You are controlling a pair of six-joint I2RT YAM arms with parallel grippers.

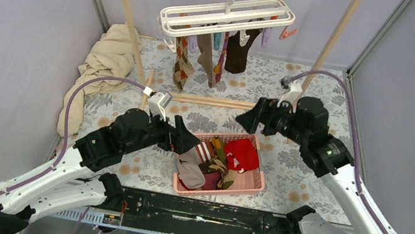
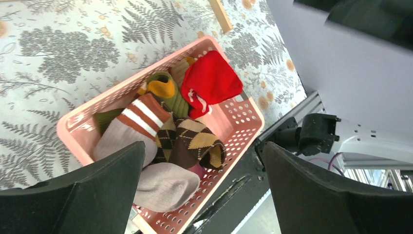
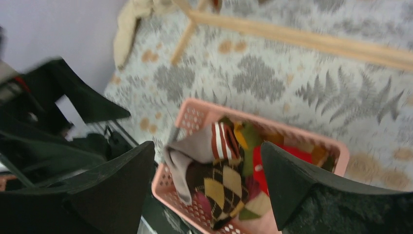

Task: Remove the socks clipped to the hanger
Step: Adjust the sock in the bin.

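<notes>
The white hanger (image 1: 228, 15) hangs by its hook from the metal rail at the back. Socks stay clipped under it: an argyle one (image 1: 182, 65), a brown one (image 1: 207, 56) and a dark maroon one (image 1: 237, 55). Below, a pink basket (image 1: 225, 187) holds several loose socks: red (image 2: 209, 80), argyle (image 2: 195, 141), striped (image 2: 141, 117), grey (image 2: 165, 187). My left gripper (image 2: 203, 146) hovers open over the basket's left end, nothing between its fingers. My right gripper (image 3: 207, 145) is open above the basket (image 3: 195, 109) from the far right side, empty.
A tall wooden rail frame (image 1: 127, 8) carries the hanger; its wooden base bar (image 1: 220, 102) lies on the floral cloth just behind the basket. A beige cloth (image 1: 106, 62) is heaped at the back left. Grey walls close in both sides.
</notes>
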